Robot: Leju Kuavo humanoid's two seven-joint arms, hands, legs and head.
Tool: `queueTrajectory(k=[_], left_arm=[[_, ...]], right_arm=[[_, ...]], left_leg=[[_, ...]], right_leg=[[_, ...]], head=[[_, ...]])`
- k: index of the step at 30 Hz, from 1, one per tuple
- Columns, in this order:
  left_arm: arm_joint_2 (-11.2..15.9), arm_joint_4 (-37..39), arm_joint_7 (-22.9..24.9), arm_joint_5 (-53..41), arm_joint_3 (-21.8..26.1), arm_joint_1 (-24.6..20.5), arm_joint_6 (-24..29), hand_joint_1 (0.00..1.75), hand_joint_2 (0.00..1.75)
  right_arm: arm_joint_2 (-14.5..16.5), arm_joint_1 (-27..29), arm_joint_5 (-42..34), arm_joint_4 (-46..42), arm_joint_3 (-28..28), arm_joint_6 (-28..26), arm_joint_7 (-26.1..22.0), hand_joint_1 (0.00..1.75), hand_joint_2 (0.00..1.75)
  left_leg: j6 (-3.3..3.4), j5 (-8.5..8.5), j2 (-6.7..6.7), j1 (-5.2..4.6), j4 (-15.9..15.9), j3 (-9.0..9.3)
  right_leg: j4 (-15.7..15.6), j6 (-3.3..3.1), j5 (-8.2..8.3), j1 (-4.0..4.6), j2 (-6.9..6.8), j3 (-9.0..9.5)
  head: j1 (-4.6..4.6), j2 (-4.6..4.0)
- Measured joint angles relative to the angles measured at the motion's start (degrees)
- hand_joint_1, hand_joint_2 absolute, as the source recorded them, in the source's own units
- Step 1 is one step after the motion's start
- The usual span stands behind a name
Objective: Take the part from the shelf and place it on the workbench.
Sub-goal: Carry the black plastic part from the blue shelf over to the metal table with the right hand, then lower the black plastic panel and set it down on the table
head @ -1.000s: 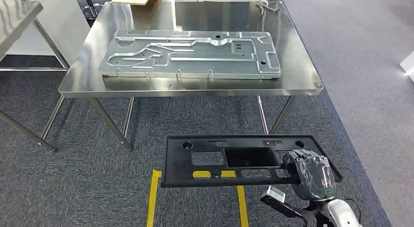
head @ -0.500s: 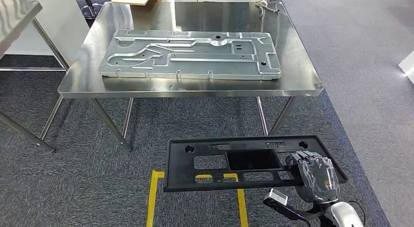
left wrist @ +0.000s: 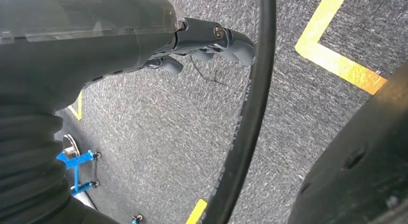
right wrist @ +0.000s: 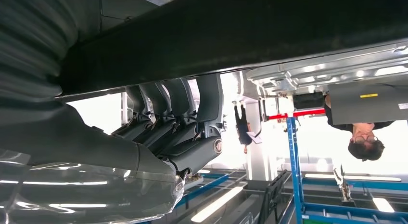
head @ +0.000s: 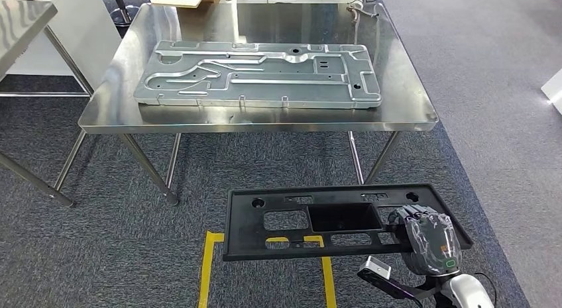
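Note:
The part (head: 244,222) is a long flat black plastic panel with several cut-outs. It hangs level above the carpet, just in front of the steel workbench (head: 411,106). My right hand (head: 431,240) grips its right end from the near side. In the right wrist view the fingers (right wrist: 178,118) curl over the dark panel (right wrist: 240,31). My left hand (left wrist: 202,41) hangs beside my body over the carpet, with its fingers loosely apart and nothing in them.
A large grey machined metal plate (head: 258,73) covers the middle of the workbench top, leaving a bare strip along the near edge. Yellow floor tape (head: 205,268) lies below the panel. A second steel table (head: 20,16) stands at the far left. A person (right wrist: 358,132) stands farther off.
The black panel and my right hand have shifted slightly to the right and nearer to me. The grip is the same. The workbench and the plate have stayed put.

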Motion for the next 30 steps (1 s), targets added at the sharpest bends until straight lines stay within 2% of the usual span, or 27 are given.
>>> queueTrajectory(k=[4, 10, 19, 30], left_arm=[[0.0, 0.0, 0.0, -0.4, 0.0, 0.0, -0.2, 0.00, 1.75], [0.0, 0.0, 0.0, -0.9, 0.0, 0.0, -0.3, 0.00, 1.75], [0.0, 0.0, -0.1, -1.1, 0.0, 0.0, -0.4, 0.00, 1.75], [0.0, 0.0, -0.4, -1.1, 0.0, 0.0, -0.5, 0.00, 1.75]], right_arm=[[-1.1, 0.5, 0.9, -1.0, -0.5, 0.7, 0.9, 1.59, 1.75], [-4.5, 1.4, 1.7, -3.7, -2.2, 3.0, 2.3, 1.59, 1.75], [-8.6, 0.6, 0.8, -4.9, -4.7, 5.3, 1.8, 1.59, 1.75], [-10.3, -3.3, 0.3, -3.9, -5.0, 6.3, 0.5, 1.59, 1.75]], left_leg=[[0.00, 0.00, 0.00, -0.01, 0.0, -0.01], [0.00, -0.01, 0.00, -0.01, 0.0, -0.01], [0.00, -0.01, 0.00, -0.01, 0.0, 0.00], [0.00, -0.01, -0.01, -0.01, 0.0, -0.01]], right_leg=[[0.0, 0.01, -0.01, -0.02, 0.00, 0.00], [0.0, 0.02, -0.01, -0.02, 0.00, 0.01], [0.0, 0.02, -0.01, 0.00, 0.00, 0.01], [0.0, 0.04, -0.02, -0.01, -0.02, 0.01]], head=[[0.00, 0.00], [0.00, 0.00], [0.00, 0.00], [0.00, 0.00]])
